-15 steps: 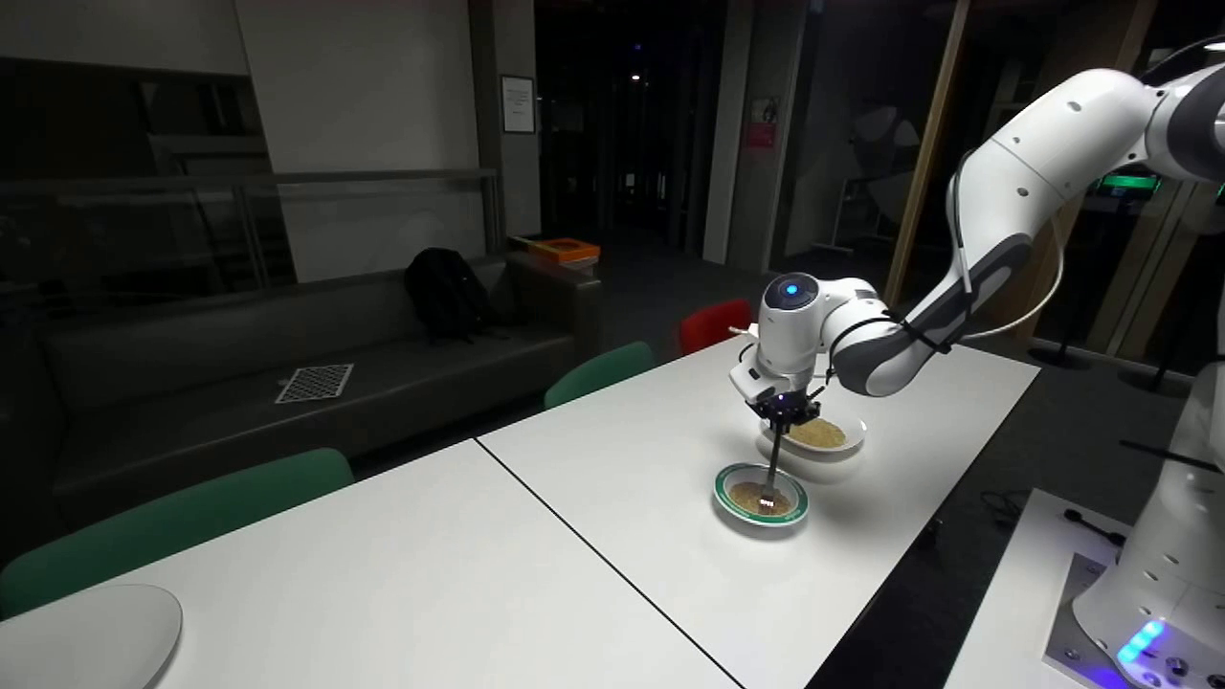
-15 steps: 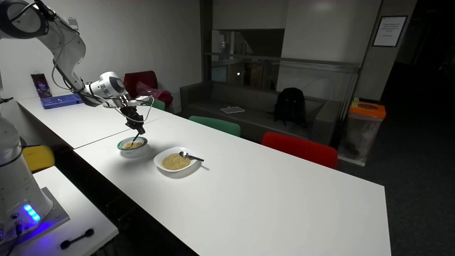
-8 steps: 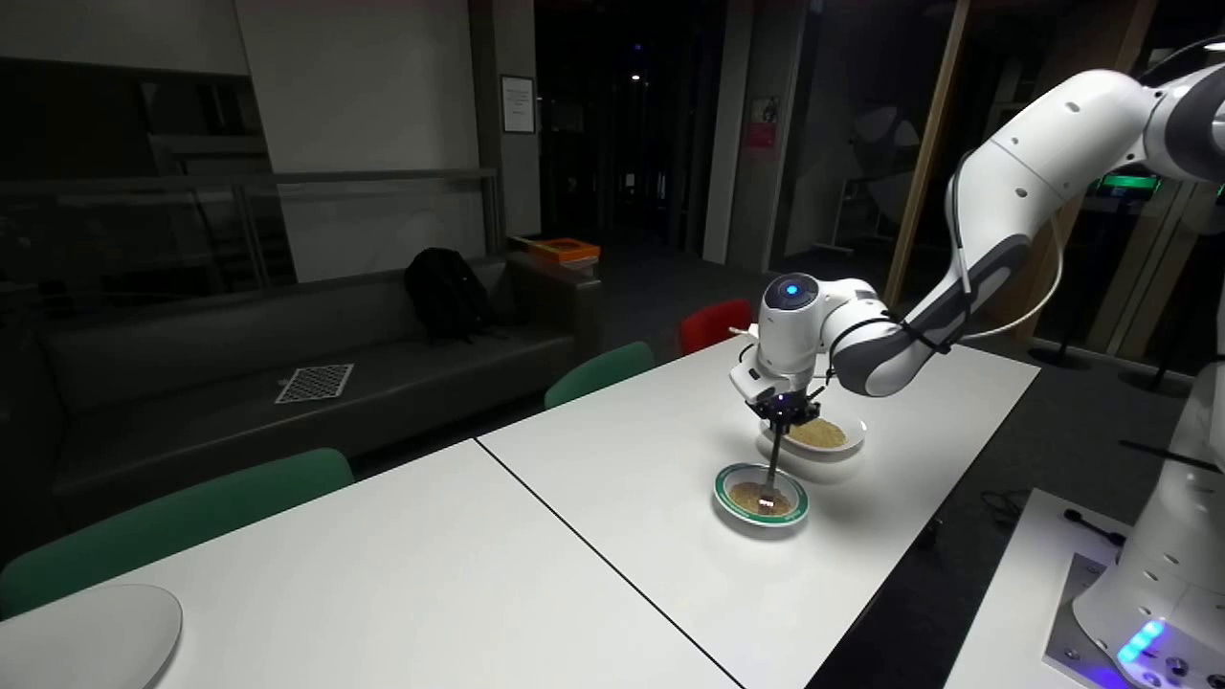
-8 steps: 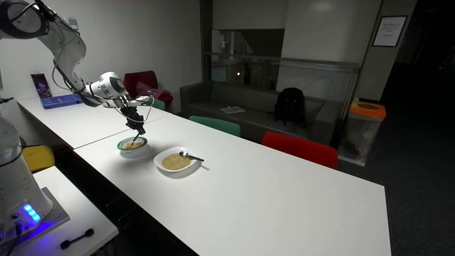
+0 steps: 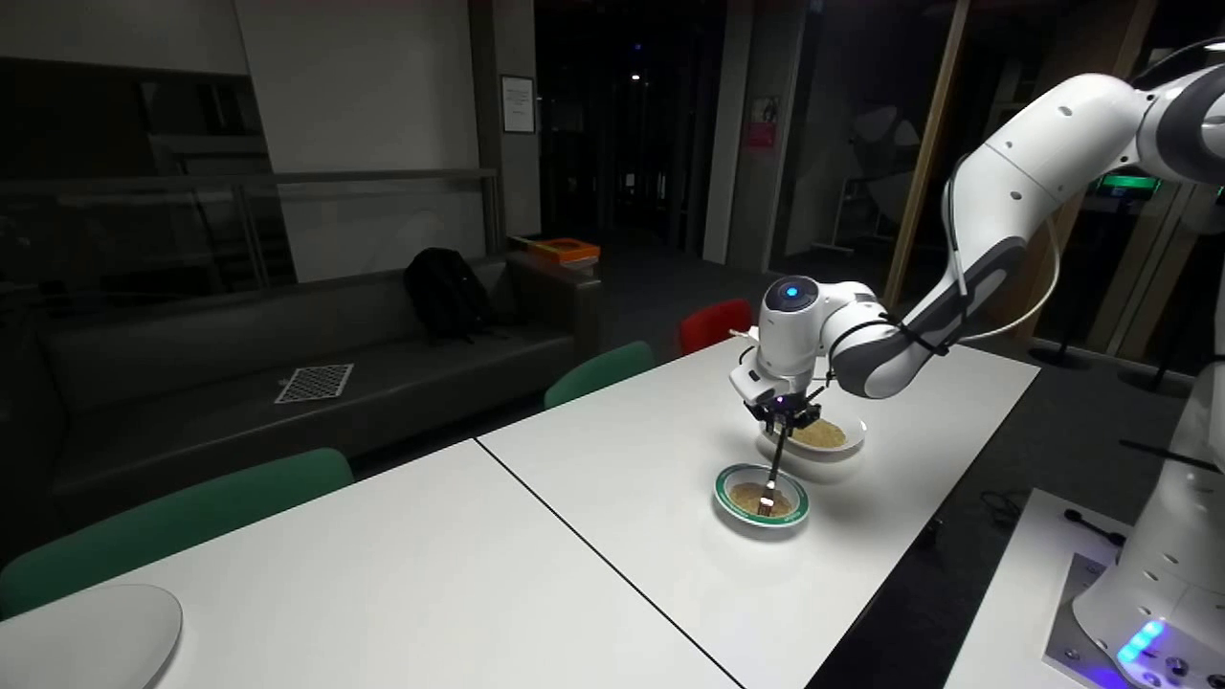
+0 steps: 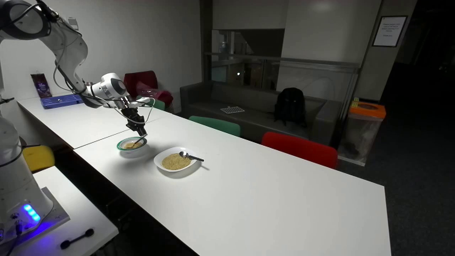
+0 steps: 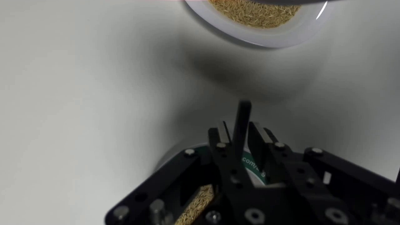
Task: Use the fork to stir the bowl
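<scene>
The fork [image 5: 777,459] stands tilted with its tines in the bowl [image 5: 766,522] and its dark handle up between my gripper's fingers. The bowl has a green rim and tan grains inside. It shows in both exterior views, here too [image 6: 119,145], and partly in the wrist view [image 7: 252,162], mostly hidden under the gripper. My gripper [image 7: 239,126] is above the bowl with its jaws apart. The fork handle [image 7: 244,112] leans close to the left finger, with a gap to the right finger. In an exterior view the fork [image 6: 141,138] slants below the gripper [image 6: 142,131].
A white dish [image 6: 159,162] of grains with a spoon [image 6: 196,158] on its edge stands close to the bowl; it also shows in the wrist view [image 7: 275,41]. A blue tray [image 6: 60,102] and a white plate [image 5: 86,636] are farther along the table. Chairs line the far side.
The jaws have parted and the fork has tipped to a stronger slant, its handle leaning over while its tines stay in the bowl. The arm has shifted very slightly. The bowl stays put.
</scene>
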### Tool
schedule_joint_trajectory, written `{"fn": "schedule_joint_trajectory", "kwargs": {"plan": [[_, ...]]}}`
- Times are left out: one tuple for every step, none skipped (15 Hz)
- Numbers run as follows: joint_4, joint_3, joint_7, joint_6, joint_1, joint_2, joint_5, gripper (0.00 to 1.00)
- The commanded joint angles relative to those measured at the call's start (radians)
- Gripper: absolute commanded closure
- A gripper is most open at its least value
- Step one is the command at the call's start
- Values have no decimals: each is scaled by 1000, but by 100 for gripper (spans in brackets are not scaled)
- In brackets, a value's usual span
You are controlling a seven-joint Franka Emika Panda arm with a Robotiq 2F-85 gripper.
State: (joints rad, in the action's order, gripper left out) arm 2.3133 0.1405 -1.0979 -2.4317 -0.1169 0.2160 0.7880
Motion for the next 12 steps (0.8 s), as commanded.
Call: {"fn": "schedule_joint_trajectory", "kwargs": {"plan": [[4, 0, -42, -33, 18, 2, -13, 42], [3, 1, -41, -32, 17, 5, -14, 33], [2, 1, -41, -30, 17, 7, -14, 27], [2, 2, -41, -31, 18, 7, -16, 20], [2, 2, -41, -31, 17, 7, -16, 12], [2, 2, -40, -30, 17, 7, -17, 5], [4, 3, -41, -27, 17, 0, -19, 0], [8, 4, -41, -27, 17, -11, -21, 0], [11, 6, -45, -26, 18, -22, -29, 0], [20, 9, -46, -27, 18, -44, -36, 0], [32, 12, -49, -33, 20, -72, -50, 0], [40, 16, -54, -41, 22, -91, -73, 0]]}}
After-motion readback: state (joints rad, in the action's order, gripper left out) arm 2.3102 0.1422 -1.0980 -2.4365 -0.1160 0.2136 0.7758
